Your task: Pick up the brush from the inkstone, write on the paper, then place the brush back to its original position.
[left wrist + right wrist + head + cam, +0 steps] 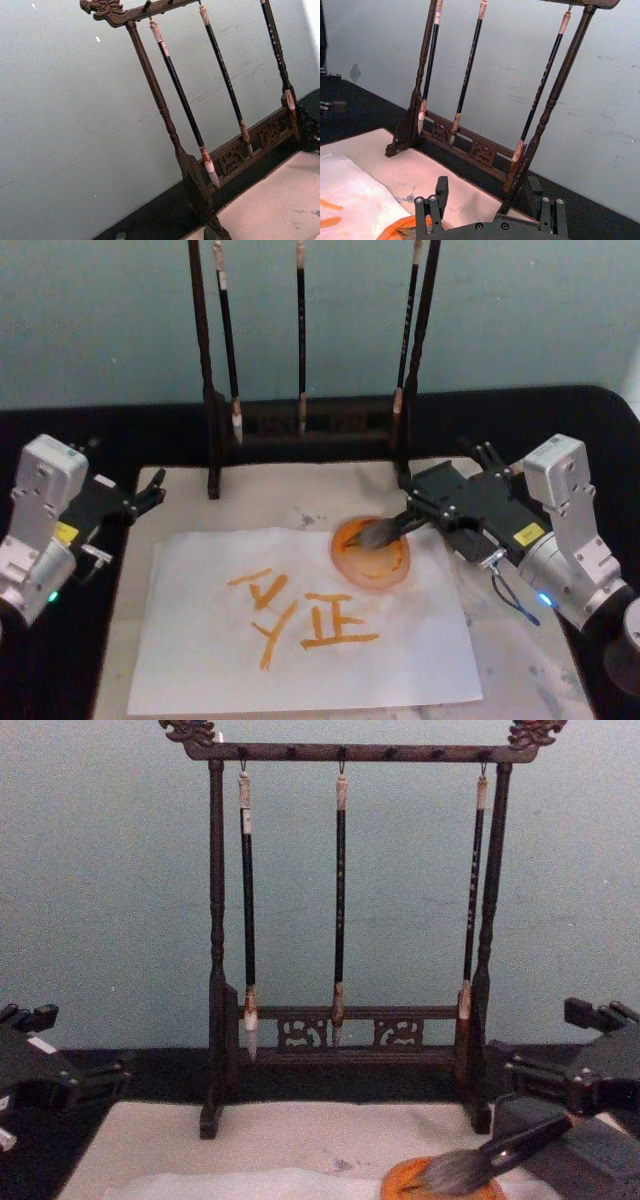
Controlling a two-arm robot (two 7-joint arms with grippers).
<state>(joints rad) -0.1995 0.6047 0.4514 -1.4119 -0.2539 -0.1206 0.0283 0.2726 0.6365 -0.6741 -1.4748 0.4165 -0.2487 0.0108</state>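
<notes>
The brush (385, 531) lies slanted with its grey tuft in the orange inkstone (350, 562), and its black shaft runs up to the right under my right gripper (412, 505). The handle is hidden by that gripper. In the chest view the brush (490, 1155) rests its tuft on the inkstone (400, 1182). In the right wrist view the right gripper (487, 187) shows its fingers spread wide, with nothing between them. The white paper (200, 640) carries orange strokes. My left gripper (152, 492) is parked open at the mat's far left corner.
A dark wooden rack (300, 430) with three thin hanging brushes stands behind the cream mat (280, 500). A black tabletop surrounds the mat, and a pale teal wall lies behind the rack.
</notes>
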